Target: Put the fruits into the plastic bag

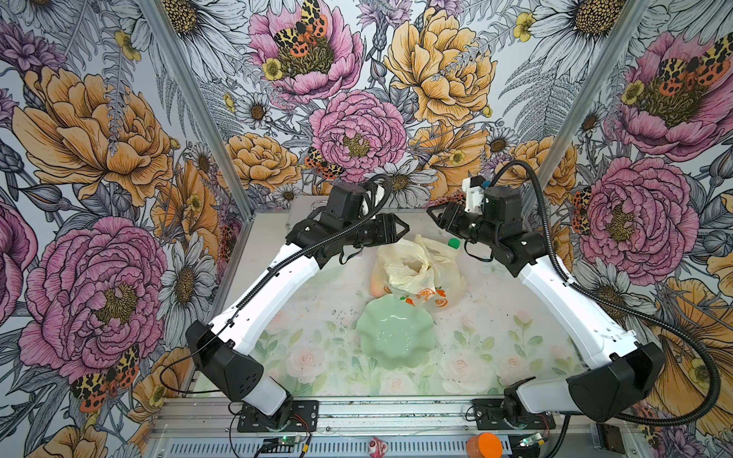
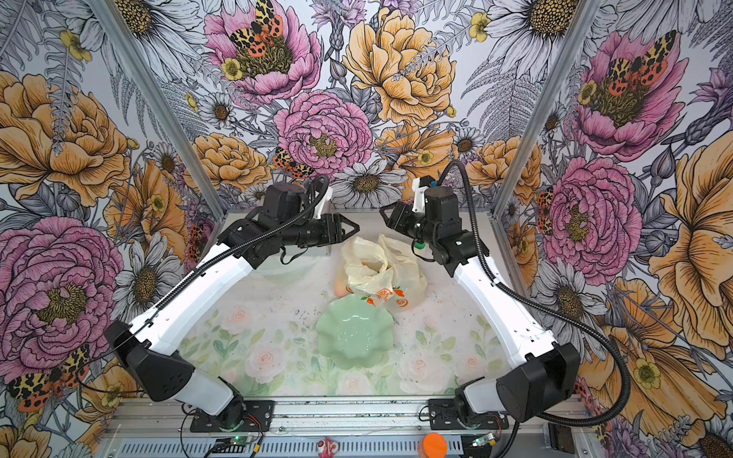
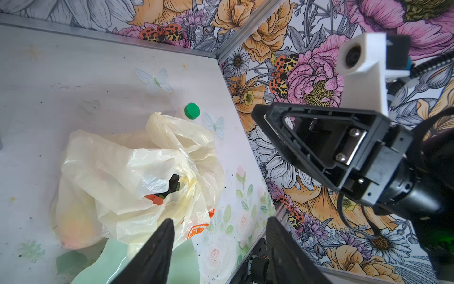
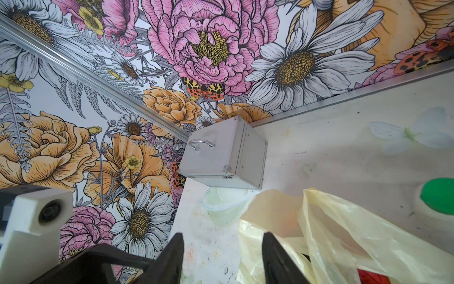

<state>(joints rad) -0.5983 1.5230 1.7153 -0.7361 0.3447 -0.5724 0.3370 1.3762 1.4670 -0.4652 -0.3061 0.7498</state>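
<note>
Well beneath, plastic bag [image 1: 412,269], nothing between parted jaws

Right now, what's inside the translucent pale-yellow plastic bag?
In the translucent pale-yellow plastic bag, the mouth gap shows a red-orange patch beside a dark shape; kinds unclear. A peach-coloured round fruit shows blurred through the film. Crumpled folds cover everything else.
</note>
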